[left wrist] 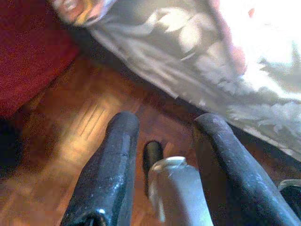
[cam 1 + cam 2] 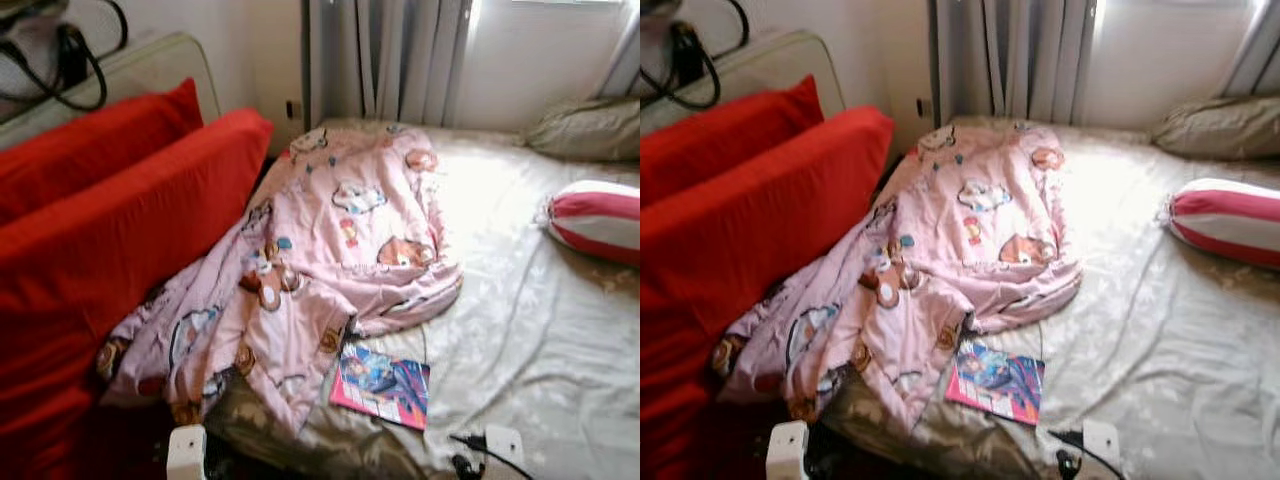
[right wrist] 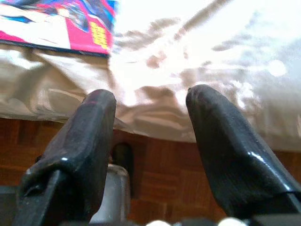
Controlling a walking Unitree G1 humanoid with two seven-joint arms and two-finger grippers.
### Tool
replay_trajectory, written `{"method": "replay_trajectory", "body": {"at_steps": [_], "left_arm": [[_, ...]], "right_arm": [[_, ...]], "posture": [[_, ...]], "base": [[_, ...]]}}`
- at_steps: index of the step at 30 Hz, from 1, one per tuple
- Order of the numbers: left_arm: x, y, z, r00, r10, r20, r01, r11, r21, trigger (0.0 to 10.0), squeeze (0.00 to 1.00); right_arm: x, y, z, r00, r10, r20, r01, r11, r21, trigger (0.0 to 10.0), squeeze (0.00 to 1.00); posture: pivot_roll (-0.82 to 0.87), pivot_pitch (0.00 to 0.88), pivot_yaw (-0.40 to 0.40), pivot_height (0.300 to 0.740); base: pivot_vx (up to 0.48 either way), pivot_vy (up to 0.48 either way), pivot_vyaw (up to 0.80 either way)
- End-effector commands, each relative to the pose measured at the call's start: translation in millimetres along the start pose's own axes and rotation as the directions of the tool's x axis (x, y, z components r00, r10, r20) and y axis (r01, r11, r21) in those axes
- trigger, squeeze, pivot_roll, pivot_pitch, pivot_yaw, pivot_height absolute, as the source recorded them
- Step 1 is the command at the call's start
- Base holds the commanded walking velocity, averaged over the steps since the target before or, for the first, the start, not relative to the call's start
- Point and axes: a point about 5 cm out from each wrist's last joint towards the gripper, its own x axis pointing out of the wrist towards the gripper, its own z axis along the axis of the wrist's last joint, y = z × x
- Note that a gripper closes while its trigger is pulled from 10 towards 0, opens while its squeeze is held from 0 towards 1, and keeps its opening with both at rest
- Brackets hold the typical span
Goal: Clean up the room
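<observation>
At six o'clock on the bed sheet (image 2: 540, 330) a pink comic book (image 2: 382, 385) lies just beside the rumpled pink blanket (image 2: 330, 260), with both grippers, left (image 1: 162, 141) and right (image 3: 150, 117), spread and empty low off the bed's edge, so pickup looks unstarted and calls for reaching up first.

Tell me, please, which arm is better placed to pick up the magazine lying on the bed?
Probably the right. The right end effector hangs open at the bed's edge with the magazine just ahead of it, while the left end effector, also open, faces the wooden floor beside the red cushion.
</observation>
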Motion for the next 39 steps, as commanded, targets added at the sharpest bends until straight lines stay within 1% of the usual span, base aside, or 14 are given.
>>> {"method": "replay_trajectory", "body": {"at_steps": [1,2,3,4,5,7,9,12,13,14,15,22,34,39], "left_arm": [[-0.7,6.3,3.6,0.999,0.033,0.029,-0.032,0.999,-0.017,10.0,0.0],[-0.7,6.7,4.4,0.999,0.038,0.036,-0.038,0.999,-0.022,10.0,0.0],[4.0,3.7,29.2,0.99,0.025,0.138,-0.024,1.0,-0.012,10.0,0.0],[4.0,3.7,29.2,0.99,0.025,0.138,-0.024,1.0,-0.012,10.0,0.0],[7.2,-0.1,53.5,0.973,0.005,0.231,-0.005,1.0,-0.002,10.0,0.0],[6.9,-1.4,95.6,0.916,-0.014,0.4,0.011,1.0,0.01,10.0,0.0],[3.4,1.8,111.4,0.877,-0.009,0.48,0.004,1.0,0.011,10.0,0.0],[-1.0,6.3,124.3,0.838,0.001,0.545,-0.013,1.0,0.018,10.0,0.0],[-4.5,6.2,136.4,0.803,-0.011,0.596,-0.008,1.0,0.03,10.0,0.0],[-4.5,6.2,136.4,0.803,-0.011,0.596,-0.008,1.0,0.03,10.0,0.0],[-8.0,4.6,145.7,0.77,-0.03,0.637,0.001,0.999,0.047,10.0,0.0],[-17.4,1.3,163.0,0.689,-0.061,0.722,0.006,0.997,0.078,10.0,0.0],[-20.6,-16.3,162.3,0.656,-0.112,0.746,0.066,0.994,0.09,10.0,0.0],[-20.9,-13.7,163.9,0.657,-0.113,0.746,0.067,0.994,0.091,10.0,0.0]], "right_arm": [[0.5,4.1,2.5,1.0,0.015,0.025,-0.016,1.0,0.01,10.0,0.0],[0.6,4.5,3.4,0.999,0.016,0.031,-0.017,1.0,0.009,10.0,0.0],[0.7,4.9,5.0,0.999,0.018,0.045,-0.019,1.0,0.02,10.0,0.0],[0.7,4.9,5.0,0.999,0.018,0.045,-0.019,1.0,0.02,10.0,0.0],[0.8,4.9,5.8,0.999,0.017,0.051,-0.019,1.0,0.025,10.0,0.0],[9.3,24.6,67.9,0.956,0.066,0.285,-0.071,0.997,0.007,10.0,0.0],[8.6,31.8,97.9,0.912,0.091,0.399,-0.092,0.996,-0.019,10.0,0.0],[7.3,28.2,105.2,0.897,0.076,0.435,-0.073,0.997,-0.024,10.0,0.0],[5.3,27.1,113.8,0.873,0.072,0.483,-0.076,0.997,-0.011,10.0,0.0],[5.3,27.1,113.8,0.873,0.072,0.483,-0.076,0.997,-0.011,10.0,0.0],[3.4,27.4,120.5,0.851,0.078,0.519,-0.086,0.996,-0.008,10.0,0.0],[-4.1,36.9,134.2,0.781,0.136,0.61,-0.116,0.991,-0.073,10.0,0.0],[-11.6,37.2,133.4,0.736,0.126,0.665,-0.101,0.992,-0.076,10.0,0.0],[-10.3,33.3,128.6,0.76,0.09,0.644,-0.067,0.996,-0.061,10.0,0.0]], "posture": [[0.02,0.0,0.029,0.74],[0.02,0.0,0.029,0.74],[0.02,0.0,0.029,0.74],[0.02,0.0,0.029,0.74],[0.03,0.0,0.028,0.74],[0.03,0.002,0.021,0.74],[0.04,0.008,0.026,0.74],[0.03,0.01,0.03,0.74],[0.03,0.014,0.032,0.74],[0.03,0.014,0.032,0.74],[0.03,0.013,0.034,0.74],[0.02,0.007,0.034,0.74],[0.01,0.0,0.031,0.74],[0.01,0.0,0.031,0.74]], "base": [[0.0,0.0,0.0],[0.0,0.0,0.0],[0.0,0.0,0.0],[0.0,0.0,0.0],[0.0,0.0,0.0],[0.0,0.0,0.0],[0.0,0.0,0.0],[0.0,0.0,0.0],[0.0,0.0,0.0],[0.0,0.0,0.0],[0.0,0.0,0.0],[0.0,0.0,0.0],[0.0,0.0,0.0],[0.0,0.0,0.0]]}}
